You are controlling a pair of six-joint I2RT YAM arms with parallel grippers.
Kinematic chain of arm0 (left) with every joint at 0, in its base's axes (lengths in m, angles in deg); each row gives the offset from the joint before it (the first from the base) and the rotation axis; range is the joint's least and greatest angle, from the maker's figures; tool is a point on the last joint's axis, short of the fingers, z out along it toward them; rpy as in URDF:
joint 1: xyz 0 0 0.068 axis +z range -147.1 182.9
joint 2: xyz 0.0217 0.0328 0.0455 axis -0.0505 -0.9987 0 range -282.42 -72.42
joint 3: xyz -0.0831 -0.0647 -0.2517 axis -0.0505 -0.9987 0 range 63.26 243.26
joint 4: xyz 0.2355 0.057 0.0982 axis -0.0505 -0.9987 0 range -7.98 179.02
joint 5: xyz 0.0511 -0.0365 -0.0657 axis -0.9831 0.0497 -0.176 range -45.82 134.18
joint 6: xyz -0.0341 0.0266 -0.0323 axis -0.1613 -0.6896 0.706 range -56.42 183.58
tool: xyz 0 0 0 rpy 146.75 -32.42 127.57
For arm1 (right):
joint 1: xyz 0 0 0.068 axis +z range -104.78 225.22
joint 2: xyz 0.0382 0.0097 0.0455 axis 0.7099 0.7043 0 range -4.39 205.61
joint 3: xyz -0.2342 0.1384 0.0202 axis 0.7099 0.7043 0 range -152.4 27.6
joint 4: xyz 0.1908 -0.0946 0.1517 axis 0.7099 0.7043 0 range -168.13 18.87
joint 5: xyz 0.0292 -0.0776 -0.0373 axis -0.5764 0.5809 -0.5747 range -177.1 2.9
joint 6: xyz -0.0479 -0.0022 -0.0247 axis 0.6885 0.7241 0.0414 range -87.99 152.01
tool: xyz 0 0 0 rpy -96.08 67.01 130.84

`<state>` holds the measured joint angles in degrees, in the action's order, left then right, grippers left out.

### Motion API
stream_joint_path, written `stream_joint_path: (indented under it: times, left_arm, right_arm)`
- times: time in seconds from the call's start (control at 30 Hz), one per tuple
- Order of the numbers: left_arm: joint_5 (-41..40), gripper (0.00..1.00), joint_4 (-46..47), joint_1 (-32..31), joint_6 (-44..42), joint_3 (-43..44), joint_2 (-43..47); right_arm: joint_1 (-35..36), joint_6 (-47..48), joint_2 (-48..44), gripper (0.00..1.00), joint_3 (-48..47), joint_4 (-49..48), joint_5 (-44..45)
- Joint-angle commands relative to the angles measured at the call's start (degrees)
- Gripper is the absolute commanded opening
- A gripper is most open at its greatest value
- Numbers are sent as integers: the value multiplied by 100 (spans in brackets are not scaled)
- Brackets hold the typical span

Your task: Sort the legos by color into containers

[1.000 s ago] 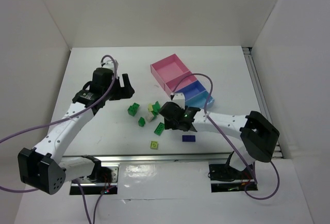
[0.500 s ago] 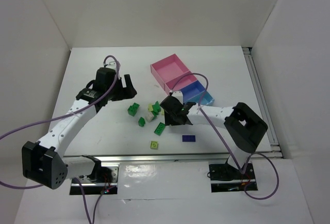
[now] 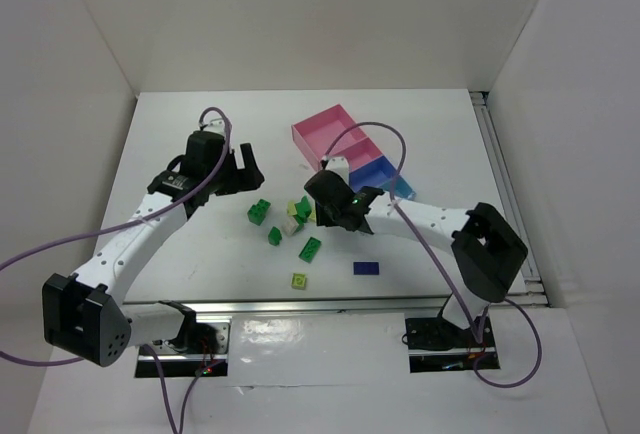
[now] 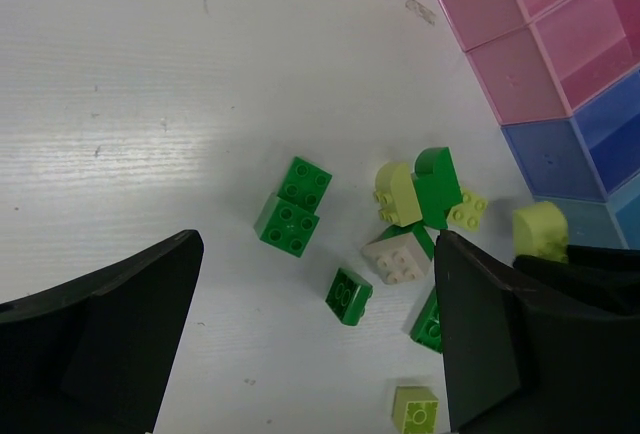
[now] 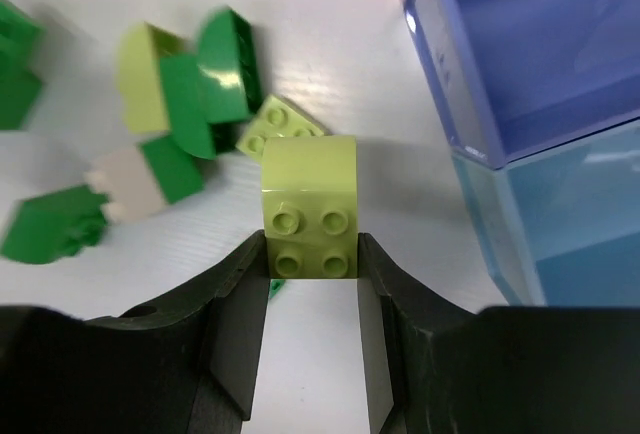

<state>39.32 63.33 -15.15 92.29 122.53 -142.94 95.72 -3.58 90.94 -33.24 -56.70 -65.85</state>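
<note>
Seen from above, the right end effector (image 3: 335, 206) covers whatever it carries, and its arm hides part of the containers (image 3: 340, 134). Both wrist views cut these off at the edge. On the right wrist view, the fingers (image 5: 235, 294) are clenched on a pale yellow-green brick (image 5: 310, 204), between the loose legos (image 3: 290, 219) and the blue boxes (image 5: 540, 64). Whether it touches the desk (image 3: 440, 134) I cannot tell. Some legos there are blurred. The right arm reaches left across the desk, elbow bent. The left arm stretches forward, and the left end effector (image 4: 318, 274) is released, spread wide above the legos, grasping nothing.
</note>
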Motion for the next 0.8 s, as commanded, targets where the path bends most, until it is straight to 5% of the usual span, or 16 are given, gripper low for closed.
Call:
stream_joint_path:
  times: [0.0,0.43,0.6,0.77]
  left_arm:
    - [-417,99,64,37,-6,164,-5]
    - [-366,99,-59,38,-6,226,-181]
    - [-182,99,-59,38,47,226,-296]
    - [-252,99,-59,38,-5,226,-296]
  right_arm:
    - [65,290,-726,27,-551,212,572]
    - [-1384,861,-191,29,-930,2,415]
    - [-1473,914,-85,62,-1123,54,335]
    - [-1175,914,-392,62,-1054,168,555]
